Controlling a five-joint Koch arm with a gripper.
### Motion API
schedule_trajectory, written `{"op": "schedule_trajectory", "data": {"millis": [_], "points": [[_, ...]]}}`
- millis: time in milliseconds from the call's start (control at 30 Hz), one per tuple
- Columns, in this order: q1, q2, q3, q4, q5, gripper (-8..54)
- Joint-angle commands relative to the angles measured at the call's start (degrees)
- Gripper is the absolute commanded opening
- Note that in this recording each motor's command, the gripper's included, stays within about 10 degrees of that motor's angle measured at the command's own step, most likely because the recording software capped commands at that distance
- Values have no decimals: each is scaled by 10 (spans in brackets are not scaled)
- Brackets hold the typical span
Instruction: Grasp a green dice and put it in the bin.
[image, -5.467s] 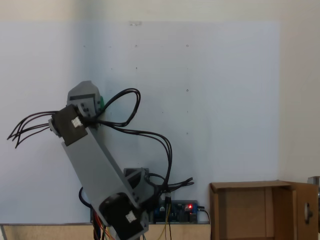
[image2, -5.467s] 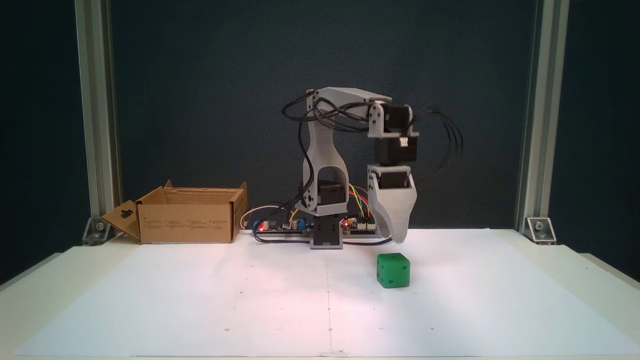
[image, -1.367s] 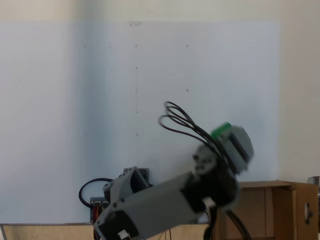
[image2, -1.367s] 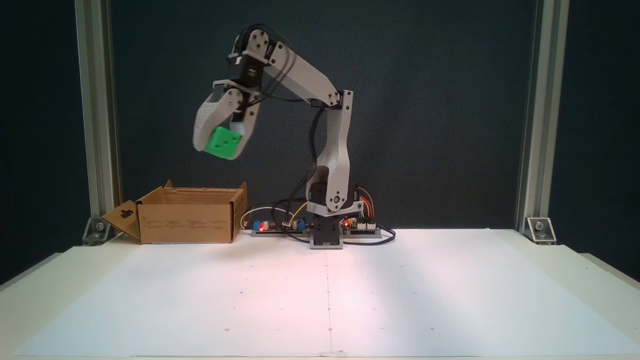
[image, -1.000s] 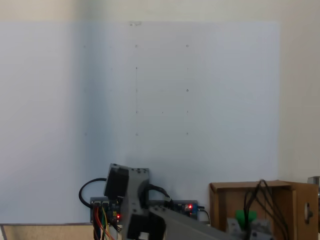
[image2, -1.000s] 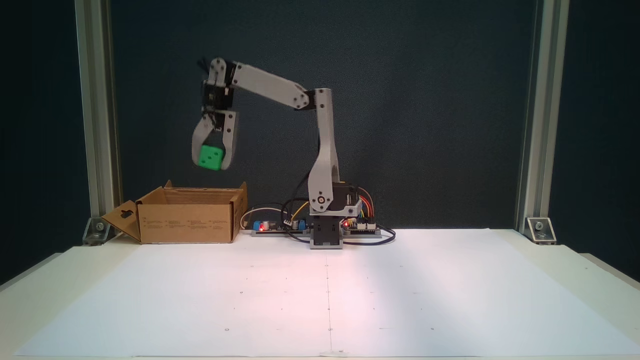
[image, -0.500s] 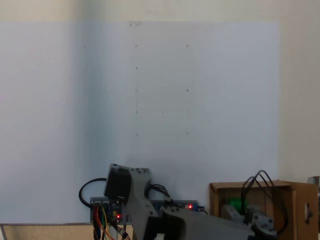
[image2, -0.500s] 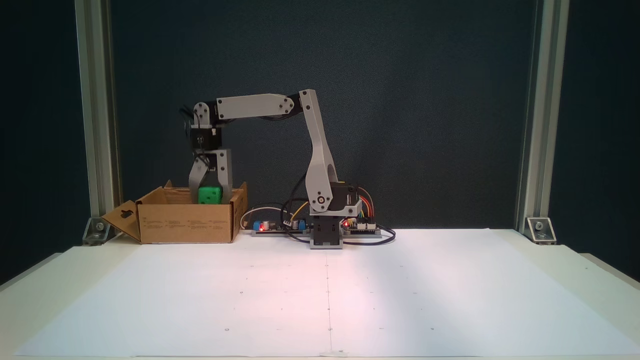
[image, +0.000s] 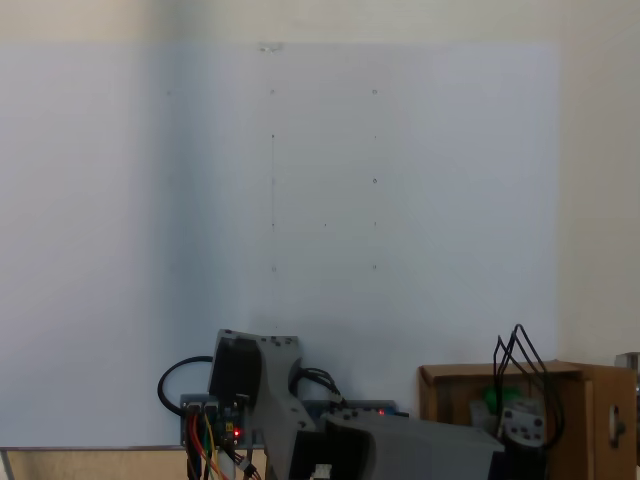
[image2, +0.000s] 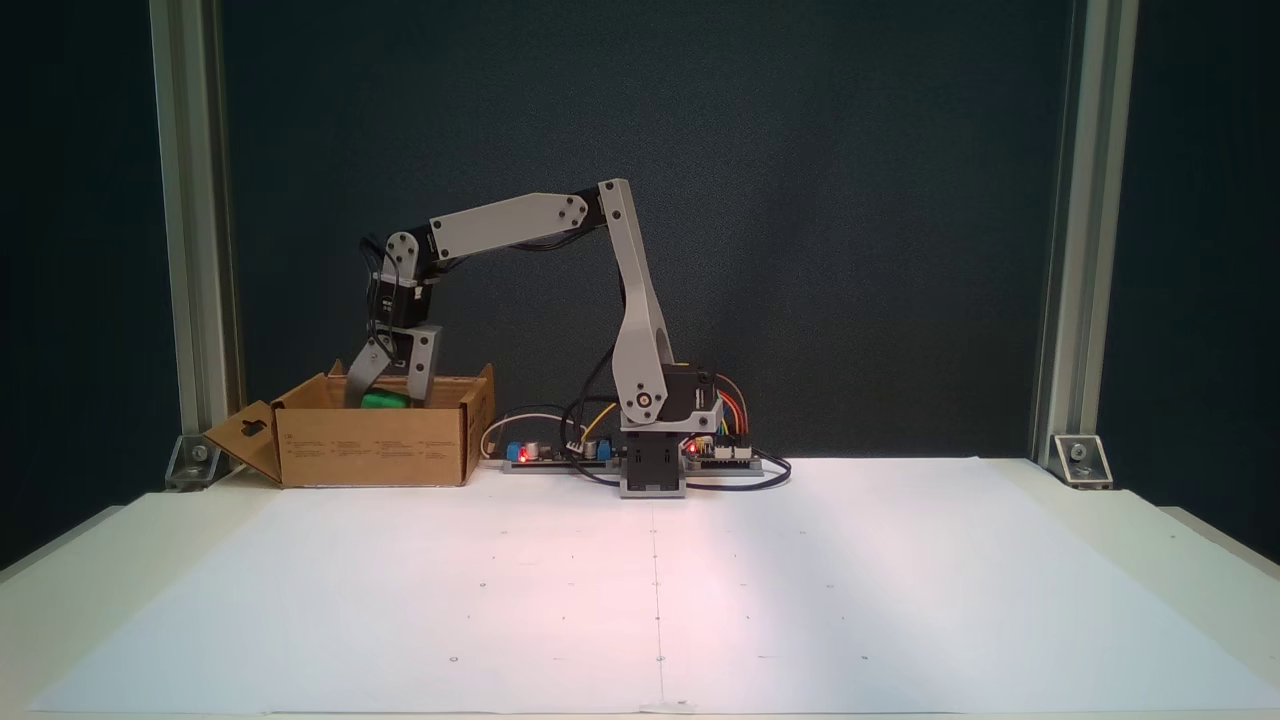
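Nearest, white paper (image2: 660, 590) covers the counter (image2: 60, 590). Farther back, the cardboard bin (image2: 375, 445) stands beside the arm's base (image2: 652, 470). Reaching down into the bin, the end effector (image2: 385, 398) has its jaws closed on the green dice (image2: 383, 401), whose top shows above the bin's rim.

arm bent over, claw (image2: 384, 398) lowered, shut on the dice
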Motion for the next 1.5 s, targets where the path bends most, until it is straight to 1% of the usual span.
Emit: {"op": "schedule_trajectory", "data": {"millis": [0,667,700,733,767,800,833,867,1000,1067,1167,1200,1333,1467], "points": [[-7,18,-11,-22,-11,114],[10,25,-11,-76,-11,114],[10,25,-11,-76,-11,161],[11,25,-11,-76,-11,254],[11,25,-11,-76,-11,321],[12,25,-11,-76,-10,345],[14,25,-11,-77,-10,387],[15,27,-11,-80,-10,407],[15,47,-11,-123,1,408],[16,63,-18,-157,36,408],[2,76,-78,-168,88,408],[-18,94,-134,-165,127,407],[-76,135,-194,-163,179,407],[-169,178,-222,-163,194,408]]}}
